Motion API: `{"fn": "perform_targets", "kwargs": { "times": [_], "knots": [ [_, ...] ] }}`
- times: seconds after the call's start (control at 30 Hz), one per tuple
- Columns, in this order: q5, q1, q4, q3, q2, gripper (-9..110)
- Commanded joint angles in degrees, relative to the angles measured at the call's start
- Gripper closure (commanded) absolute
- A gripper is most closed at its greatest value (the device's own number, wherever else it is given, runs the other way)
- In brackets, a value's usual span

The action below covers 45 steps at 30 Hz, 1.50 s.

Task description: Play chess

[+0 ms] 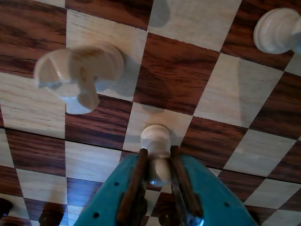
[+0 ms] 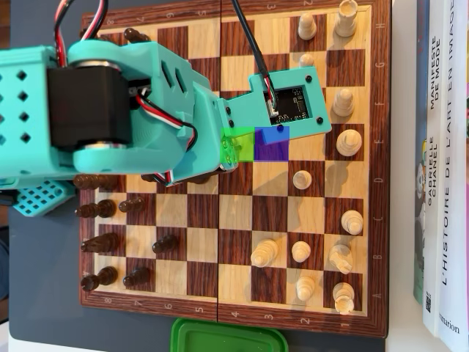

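Teal two-finger gripper (image 1: 159,176) clamped on a white wooden pawn (image 1: 156,146) — wrist view.
Pawn sits between the brown pads over the wooden chessboard (image 1: 197,70); overhead, the teal arm (image 2: 146,103) covers it — board (image 2: 234,220) beneath.

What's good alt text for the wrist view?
Teal gripper with brown-lined jaws shut on a white pawn, seen from above over a wooden chessboard. A blurred, larger white piece sits upper left, and another white piece is at the top right corner.
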Motion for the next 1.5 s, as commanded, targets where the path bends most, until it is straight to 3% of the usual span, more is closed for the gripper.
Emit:
{"fn": "perform_targets", "kwargs": {
  "times": [0.0, 0.23, 1.27, 1.47],
  "knots": [
    [-0.35, 0.44, 0.0, 0.09, 0.62, 101],
    [-0.26, 0.26, 0.0, 0.0, 0.62, 90],
    [-0.09, 0.18, 0.0, 0.0, 5.45, 84],
    [0.18, 0.35, -0.18, 1.14, 14.41, 84]
  ]
}}
